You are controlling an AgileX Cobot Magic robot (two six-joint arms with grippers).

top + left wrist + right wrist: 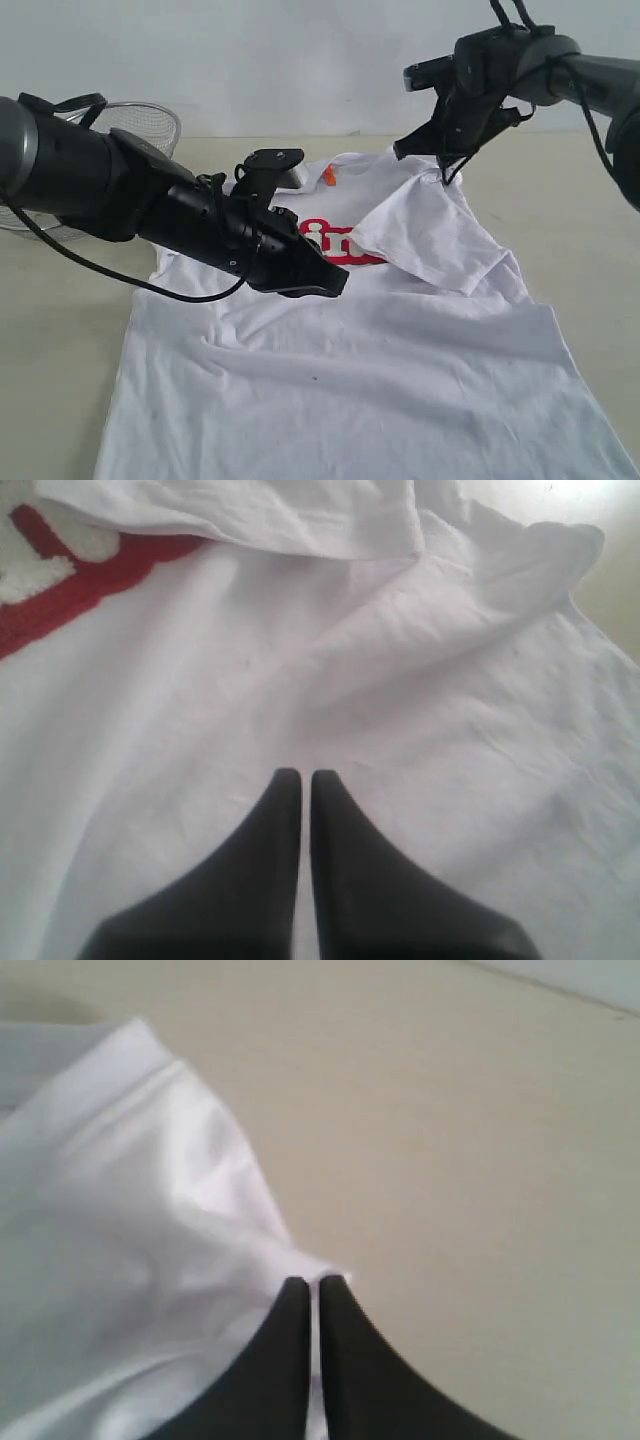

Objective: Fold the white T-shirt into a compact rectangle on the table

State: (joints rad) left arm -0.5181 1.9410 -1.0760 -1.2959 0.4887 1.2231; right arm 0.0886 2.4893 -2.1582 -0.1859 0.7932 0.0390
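- White T-shirt (380,380) laid flat on table (580,200), chest side up, hem twd the camera in the exterior view.
- One sleeve (430,235) seen folded in over the chest, part covering red lettering (335,243).
- Orange neck tag (329,176) visible at collar.
- L gripper (338,284) held low over chest, jaws pressed together w/ only a thin slit; nothing gripped.
- R gripper (400,151) at far shoulder, jaws closed; shirt edge pinched at tips, cloth raised there.
- Wire-mesh basket (150,120) noted behind L arm, off the shirt.
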